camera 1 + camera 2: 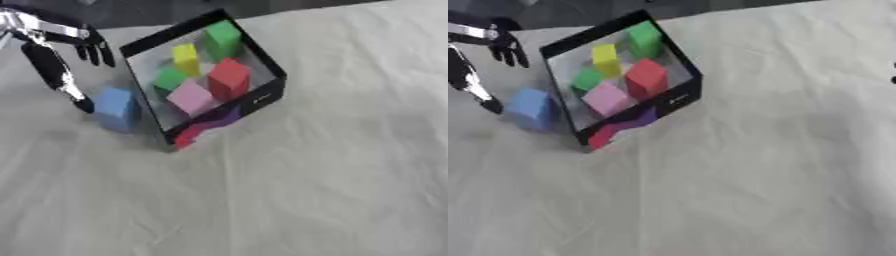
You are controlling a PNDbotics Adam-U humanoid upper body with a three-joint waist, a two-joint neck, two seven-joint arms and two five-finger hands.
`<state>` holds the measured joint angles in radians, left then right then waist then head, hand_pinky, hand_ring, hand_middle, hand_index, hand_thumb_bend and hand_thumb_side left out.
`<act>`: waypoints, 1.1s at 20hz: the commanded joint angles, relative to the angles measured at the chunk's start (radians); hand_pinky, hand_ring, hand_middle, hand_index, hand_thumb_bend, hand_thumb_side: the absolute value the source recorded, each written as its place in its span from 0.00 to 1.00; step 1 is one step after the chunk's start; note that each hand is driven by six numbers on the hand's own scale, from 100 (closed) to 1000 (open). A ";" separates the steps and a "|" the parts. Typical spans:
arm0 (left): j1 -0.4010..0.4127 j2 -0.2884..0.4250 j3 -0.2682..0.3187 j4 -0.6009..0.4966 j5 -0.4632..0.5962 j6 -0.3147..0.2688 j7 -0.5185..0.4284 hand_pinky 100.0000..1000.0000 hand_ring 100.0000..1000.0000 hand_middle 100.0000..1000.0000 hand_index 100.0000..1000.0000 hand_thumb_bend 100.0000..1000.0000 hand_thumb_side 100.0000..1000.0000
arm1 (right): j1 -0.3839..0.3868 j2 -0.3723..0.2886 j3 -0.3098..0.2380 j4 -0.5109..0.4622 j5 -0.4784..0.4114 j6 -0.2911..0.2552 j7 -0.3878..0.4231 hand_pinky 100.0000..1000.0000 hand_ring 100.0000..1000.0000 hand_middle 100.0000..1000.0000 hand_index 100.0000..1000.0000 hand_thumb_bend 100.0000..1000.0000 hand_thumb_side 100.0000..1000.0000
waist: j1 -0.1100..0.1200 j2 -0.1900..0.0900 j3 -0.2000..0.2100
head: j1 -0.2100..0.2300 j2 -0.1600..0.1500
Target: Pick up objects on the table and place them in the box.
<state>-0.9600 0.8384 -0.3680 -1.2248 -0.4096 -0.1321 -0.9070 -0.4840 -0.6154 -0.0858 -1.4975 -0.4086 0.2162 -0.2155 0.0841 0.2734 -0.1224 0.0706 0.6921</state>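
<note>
- Desk point(332, 165) was covered in a pale, creased cloth.
- Box point(262, 97): black-walled, square, open top, light floor, sat askew toward the far left of the desk; red and purple print on its near corner.
- Inside the box were matte blocks with a foam look: green block point(223, 37) at the far corner, yellow block point(185, 58), red block point(229, 77), pink block point(190, 97), and a smaller green piece point(168, 79) by the left wall.
- Blue block point(116, 107) stood on the cloth just outside the box's left wall, touching or nearly so; cannot tell which.
- Left robot hand point(61, 50): black with silver joints, at the upper left, fingers spread and relaxed, holding nothing. One long finger reached down to the blue block's left side.
- Box wall stood between the blue block and the other blocks.
</note>
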 commanded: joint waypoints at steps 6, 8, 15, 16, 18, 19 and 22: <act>-0.008 0.024 -0.019 0.009 -0.056 -0.031 0.000 0.80 0.79 0.76 0.80 0.85 0.20 | -0.011 -0.025 -0.009 -0.006 0.006 0.000 0.001 0.70 0.76 0.64 0.75 0.16 0.51 | 0.011 -0.024 -0.001 | 0.006 -0.011; -0.008 0.024 -0.022 0.009 -0.093 -0.043 0.000 0.81 0.80 0.77 0.80 0.88 0.18 | -0.008 -0.025 -0.010 -0.005 0.007 0.000 0.001 0.70 0.76 0.64 0.75 0.16 0.51 | 0.012 -0.023 -0.002 | 0.008 -0.011; -0.019 -0.004 -0.016 0.023 -0.175 -0.071 0.000 0.81 0.80 0.78 0.83 0.89 0.17 | -0.004 -0.021 -0.012 -0.002 0.007 -0.001 0.002 0.70 0.76 0.64 0.75 0.16 0.52 | 0.011 -0.021 -0.003 | 0.010 -0.011; -0.021 -0.012 -0.017 0.029 -0.178 -0.073 0.000 0.81 0.80 0.79 0.83 0.90 0.17 | -0.004 -0.020 -0.013 -0.002 0.007 -0.001 0.003 0.70 0.76 0.64 0.75 0.16 0.52 | 0.011 -0.021 -0.004 | 0.011 -0.011; -0.026 -0.026 -0.020 0.044 -0.185 -0.077 0.000 0.81 0.81 0.79 0.84 0.91 0.17 | -0.004 -0.019 -0.013 -0.001 0.008 -0.002 0.003 0.70 0.76 0.64 0.75 0.16 0.52 | 0.011 -0.020 -0.005 | 0.012 -0.012; -0.029 -0.034 -0.022 0.054 -0.190 -0.079 0.000 0.81 0.81 0.79 0.84 0.91 0.17 | -0.004 -0.018 -0.013 -0.001 0.008 -0.002 0.004 0.70 0.76 0.64 0.75 0.16 0.52 | 0.010 -0.020 -0.006 | 0.012 -0.012; -0.037 -0.052 -0.022 0.081 -0.220 -0.087 0.000 0.82 0.82 0.80 0.84 0.94 0.16 | -0.003 -0.017 -0.014 0.000 0.008 -0.002 0.004 0.70 0.76 0.64 0.75 0.15 0.52 | 0.010 -0.018 -0.007 | 0.014 -0.012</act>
<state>-0.9731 0.7694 -0.3983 -1.1480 -0.6165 -0.2046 -0.8984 -0.4759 -0.6116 -0.0865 -1.4912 -0.4051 0.2159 -0.2149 0.0870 0.2734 -0.1291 0.0812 0.6920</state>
